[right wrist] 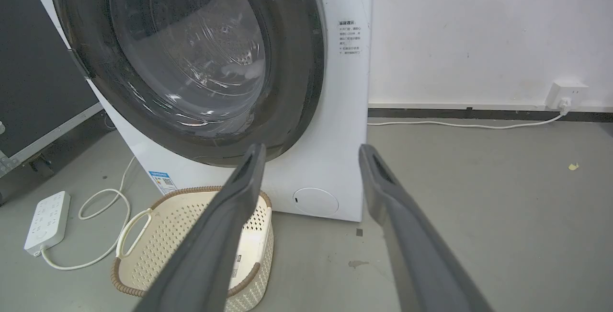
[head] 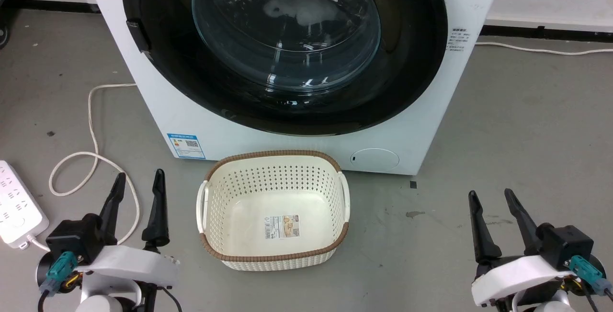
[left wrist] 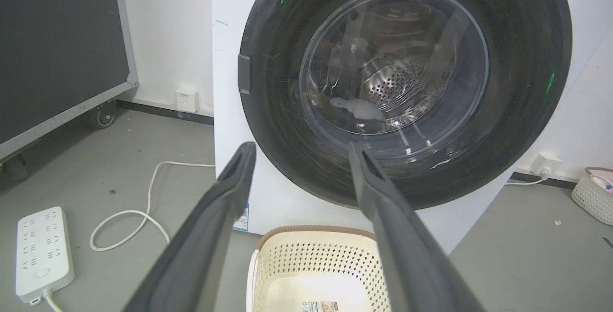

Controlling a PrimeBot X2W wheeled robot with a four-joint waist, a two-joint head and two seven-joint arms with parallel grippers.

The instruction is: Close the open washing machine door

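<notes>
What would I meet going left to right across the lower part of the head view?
white power strip → left gripper → cream basket → right gripper

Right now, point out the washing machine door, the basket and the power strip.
washing machine door (head: 287, 29): head view, centre of the glass bowl.
basket (head: 273, 153): head view, brown far rim.
power strip (head: 17, 206): head view, white top face.
</notes>
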